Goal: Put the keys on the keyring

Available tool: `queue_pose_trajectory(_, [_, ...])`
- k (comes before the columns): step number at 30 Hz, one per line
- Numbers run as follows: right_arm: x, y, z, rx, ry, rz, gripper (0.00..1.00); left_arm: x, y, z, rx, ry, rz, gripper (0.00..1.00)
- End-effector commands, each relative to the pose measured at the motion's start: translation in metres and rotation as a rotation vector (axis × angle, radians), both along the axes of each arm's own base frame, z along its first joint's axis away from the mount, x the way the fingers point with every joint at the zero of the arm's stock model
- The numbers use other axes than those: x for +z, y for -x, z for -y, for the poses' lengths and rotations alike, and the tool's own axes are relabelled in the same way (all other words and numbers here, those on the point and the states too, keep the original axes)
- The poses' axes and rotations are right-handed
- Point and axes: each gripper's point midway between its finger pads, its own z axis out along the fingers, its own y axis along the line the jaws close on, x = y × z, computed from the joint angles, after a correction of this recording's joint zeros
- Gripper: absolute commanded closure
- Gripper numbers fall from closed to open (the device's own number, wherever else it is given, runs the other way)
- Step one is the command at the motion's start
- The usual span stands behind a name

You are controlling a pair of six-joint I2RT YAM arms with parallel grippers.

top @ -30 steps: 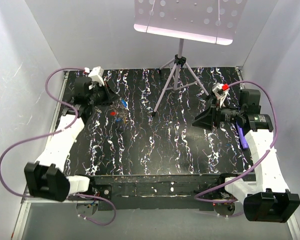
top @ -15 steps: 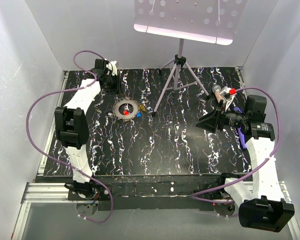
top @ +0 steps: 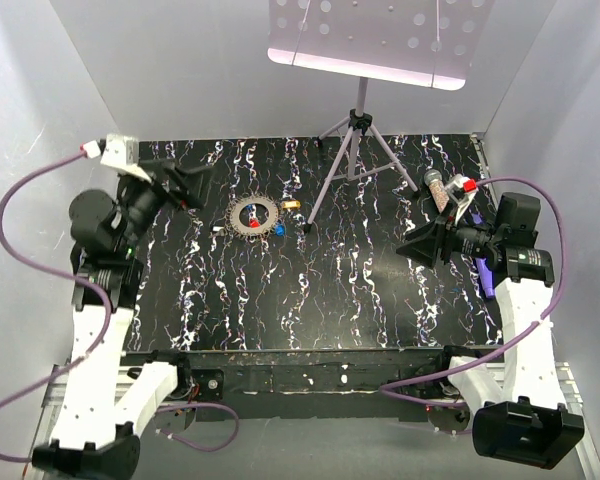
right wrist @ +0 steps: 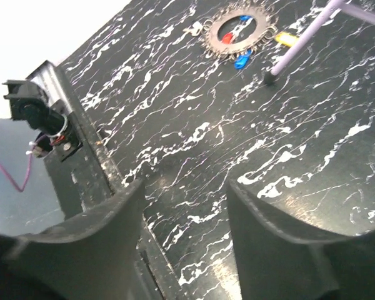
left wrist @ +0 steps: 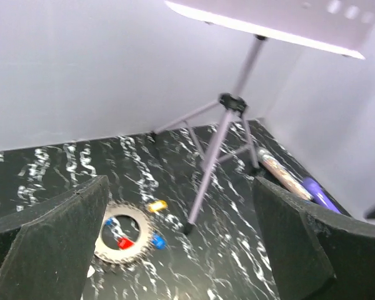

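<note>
The keyring [top: 253, 213] lies flat on the black marbled table [top: 360, 300], left of centre. A red key [top: 252, 226] sits inside its hole. A blue key [top: 278, 230] lies just outside its rim, and a yellow key [top: 292, 206] lies a little beyond. My left gripper [top: 187, 185] hovers left of the ring, open and empty. The left wrist view shows the keyring [left wrist: 120, 234] low beside the left finger of the left gripper [left wrist: 181, 181]. My right gripper [top: 412, 245] is far to the right, open and empty. In its wrist view the keyring [right wrist: 236, 30] is distant from the right gripper [right wrist: 186, 187].
A tripod [top: 350, 150] stands at the back centre, one leg ending close to the keys. A speckled tube [top: 436, 188] and a purple stick [top: 483, 272] lie by the right arm. The table's front edge [right wrist: 106, 169] shows in the right wrist view.
My left arm has risen and shifted a little to the left and its gripper has opened wide. The keyring has lain still for the last half second. The right gripper opened slightly.
</note>
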Motion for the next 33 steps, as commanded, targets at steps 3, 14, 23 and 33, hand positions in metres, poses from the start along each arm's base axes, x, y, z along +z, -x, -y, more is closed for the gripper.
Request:
queue_pose_trajectory(3, [0.027,-0.004,0.015,-0.112,0.075,0.05,0.38,-0.075,0.045,0.017,-0.114,0.041,-0.271,0.02])
queue_pose_trajectory(14, [0.066,-0.005,0.052,-0.486,0.151,0.019,0.09,-0.081,0.087,0.008,-0.081,0.025,-0.281,0.02])
queue_pose_trajectory(23, [0.084,-0.001,0.062,-0.592,0.128,0.039,0.09,-0.072,0.093,0.005,-0.065,0.018,-0.264,0.02])
queue_pose_trajectory(33, [0.089,-0.015,0.096,-0.886,0.059,-0.014,0.08,-0.071,0.092,0.007,-0.077,0.007,-0.267,0.02])
